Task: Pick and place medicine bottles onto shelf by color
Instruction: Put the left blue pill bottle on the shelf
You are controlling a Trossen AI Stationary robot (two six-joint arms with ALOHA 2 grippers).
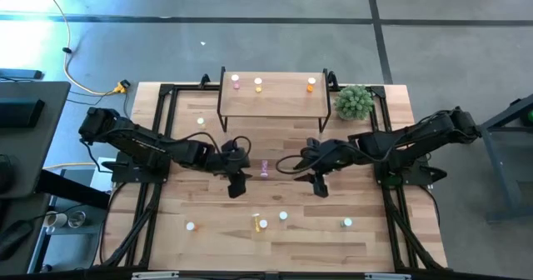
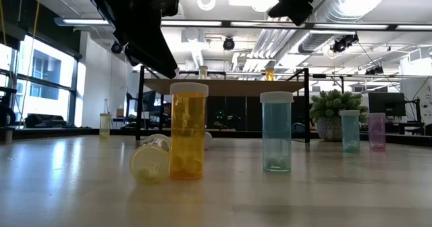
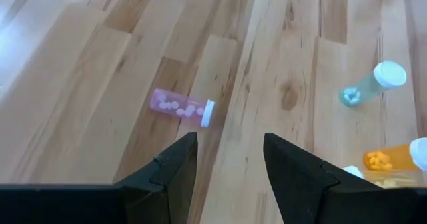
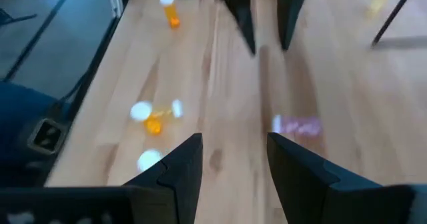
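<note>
Fingers of left gripper (image 3: 227,167) spread apart, holding nothing, poised above tabletop (image 1: 366,188). Pink bottle (image 3: 181,107) lying on side, white cap toward wrist camera, just ahead of fingertips, untouched; in high view it lies mid-table between both grippers. Right gripper (image 4: 233,164) fingers likewise parted, empty, pink bottle just ahead. Shelf (image 1: 272,99) at table's far edge carries three bottles. Orange bottle (image 2: 188,130) and green bottle (image 2: 277,131) upright near front edge, yellow bottle (image 2: 151,161) on side touching orange one.
</note>
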